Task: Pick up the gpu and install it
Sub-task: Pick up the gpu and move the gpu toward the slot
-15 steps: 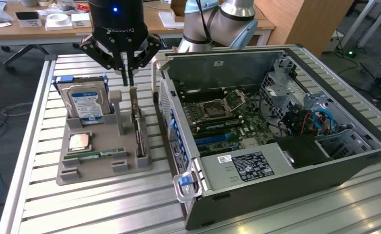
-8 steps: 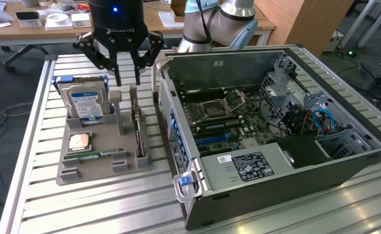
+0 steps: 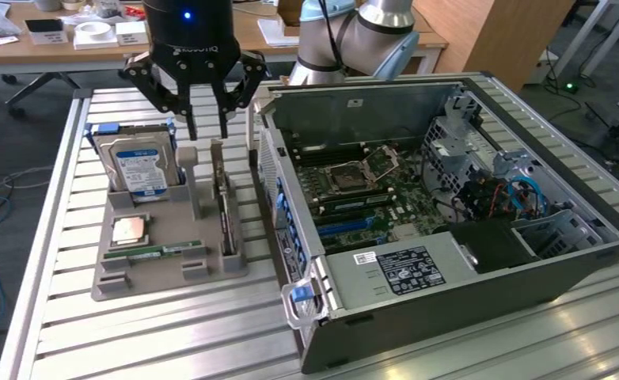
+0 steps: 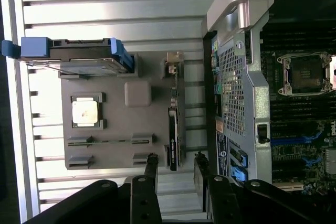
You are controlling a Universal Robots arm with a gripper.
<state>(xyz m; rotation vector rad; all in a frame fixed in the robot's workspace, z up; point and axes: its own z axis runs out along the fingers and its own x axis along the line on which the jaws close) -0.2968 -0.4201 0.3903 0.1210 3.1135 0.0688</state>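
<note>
1. The black two-finger claw (image 3: 209,131) hangs with its fingers pointing down and parted about half way. Nothing is between them, so it holds nothing.
2. Just below it stands the gpu (image 3: 225,210), a thin, flat, dark card. It sits in a slot of the grey plastic holder tray (image 3: 114,277), on the tray's side toward the exterior view's right.
3. In the wrist view the fingertips stand on either side of the card's near end, apart from it.
4. The card rests upright on one long edge. We think this leaves both flat faces free for the fingers.
5. Its long axis runs from far to near, and its faces look left and right.
6. A silver hard drive (image 3: 138,170) stands at the tray's far left. The open dark computer case (image 3: 468,301) lies to the right.
</note>
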